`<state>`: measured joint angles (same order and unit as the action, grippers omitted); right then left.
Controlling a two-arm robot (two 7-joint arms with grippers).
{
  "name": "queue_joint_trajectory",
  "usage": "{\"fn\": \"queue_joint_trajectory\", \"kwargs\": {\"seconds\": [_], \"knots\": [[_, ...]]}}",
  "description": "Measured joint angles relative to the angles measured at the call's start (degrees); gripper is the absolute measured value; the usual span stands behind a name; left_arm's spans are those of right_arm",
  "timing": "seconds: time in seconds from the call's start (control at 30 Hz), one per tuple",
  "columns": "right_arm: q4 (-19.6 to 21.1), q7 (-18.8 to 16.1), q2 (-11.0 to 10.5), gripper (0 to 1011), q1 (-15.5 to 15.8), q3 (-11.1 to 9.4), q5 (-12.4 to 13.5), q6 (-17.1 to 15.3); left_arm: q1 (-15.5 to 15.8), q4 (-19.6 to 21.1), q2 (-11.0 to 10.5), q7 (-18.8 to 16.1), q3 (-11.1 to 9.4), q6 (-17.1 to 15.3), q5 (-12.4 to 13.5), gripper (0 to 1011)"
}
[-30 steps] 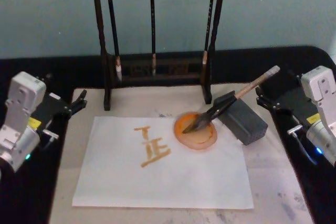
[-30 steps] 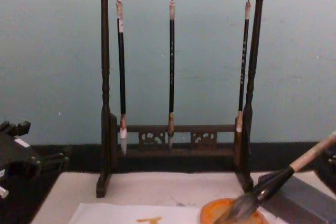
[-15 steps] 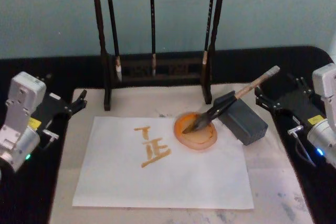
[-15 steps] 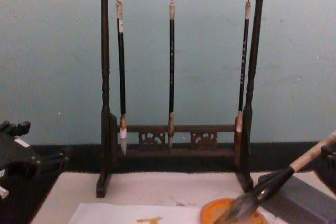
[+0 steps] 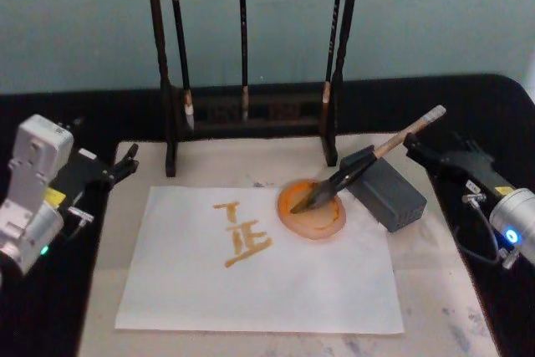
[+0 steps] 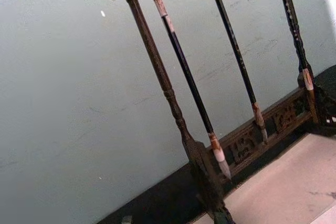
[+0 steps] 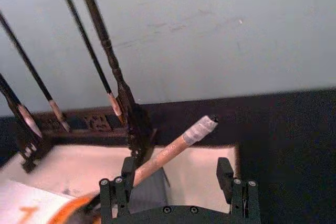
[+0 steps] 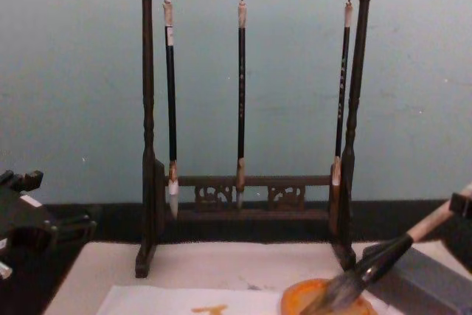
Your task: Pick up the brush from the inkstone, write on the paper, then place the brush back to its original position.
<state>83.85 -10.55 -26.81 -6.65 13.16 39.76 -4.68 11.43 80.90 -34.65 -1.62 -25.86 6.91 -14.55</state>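
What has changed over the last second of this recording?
The right gripper has swung in toward the end of the brush handle, its wrist turning. It is open with the handle between its fingers, nothing gripped yet. The brush still rests on the inkstone, tuft in the orange dish. The left gripper and the paper are unchanged.

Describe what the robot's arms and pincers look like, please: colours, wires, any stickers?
The left arm is a boxy white casing with a yellow sticker and a small green light; the left pincer is black. The right arm has a rounded silver-white wrist with a blue light, a thin cable and a yellow sticker; the right pincer is black, studded with screw heads.
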Motion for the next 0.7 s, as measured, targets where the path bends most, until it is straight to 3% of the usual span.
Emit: {"fn": "queue_joint_trajectory", "kwargs": {"seconds": [0.13, 0.3, 0.7], "knots": [[0.0, -0.8, 2.3, 1000, 0.4, -2.7, 5.8, -4.2, 0.0, 0.0, 0.0, 0.0, 0.0, 0.0, 0.0, 1010], [-0.2, -0.9, 3.7, 1000, 0.5, -4.1, 11.0, -6.9, 0.0, 0.0, 0.0, 0.0, 0.0, 0.0, 0.0, 1010], [-1.8, 0.6, 6.5, 1000, -0.4, -5.0, 18.7, -9.8, 0.0, 0.0, 0.0, 0.0, 0.0, 0.0, 0.0, 1010]]}}
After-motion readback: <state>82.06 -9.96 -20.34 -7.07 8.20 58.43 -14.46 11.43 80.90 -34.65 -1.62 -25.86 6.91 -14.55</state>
